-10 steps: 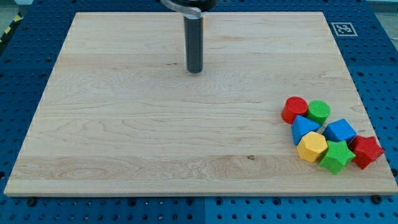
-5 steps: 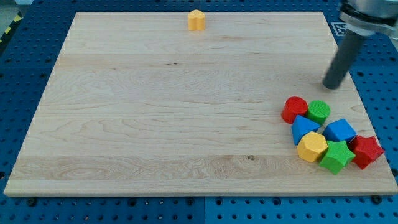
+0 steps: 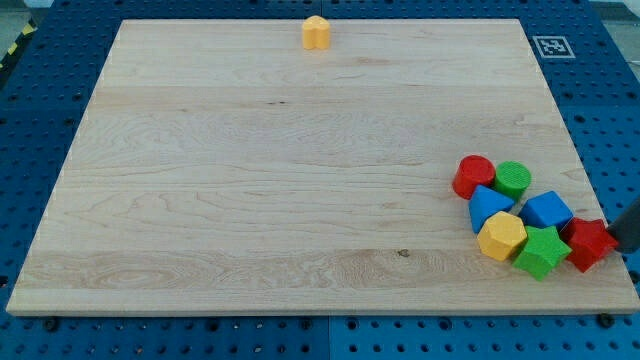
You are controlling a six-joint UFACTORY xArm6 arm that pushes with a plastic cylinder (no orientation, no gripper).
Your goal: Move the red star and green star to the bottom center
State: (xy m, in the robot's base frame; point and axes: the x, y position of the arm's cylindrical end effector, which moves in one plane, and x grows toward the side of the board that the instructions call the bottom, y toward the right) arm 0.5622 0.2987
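The red star [image 3: 588,243] lies at the board's bottom right, by the right edge. The green star [image 3: 541,250] lies just left of it, touching it. My tip [image 3: 632,243] shows only as a dark sliver at the view's right edge, just right of the red star and very close to it; I cannot tell if they touch.
Packed against the stars are a yellow hexagon [image 3: 501,236], a blue triangle [image 3: 489,205], a blue cube [image 3: 547,210], a red cylinder [image 3: 474,176] and a green cylinder [image 3: 513,179]. A small yellow block [image 3: 316,32] sits at the top centre. A marker tag [image 3: 551,46] is at top right.
My tip swept from the top centre to the right side, then down to the view's right edge beside the red star. The yellow block it hid now shows. No block moved.
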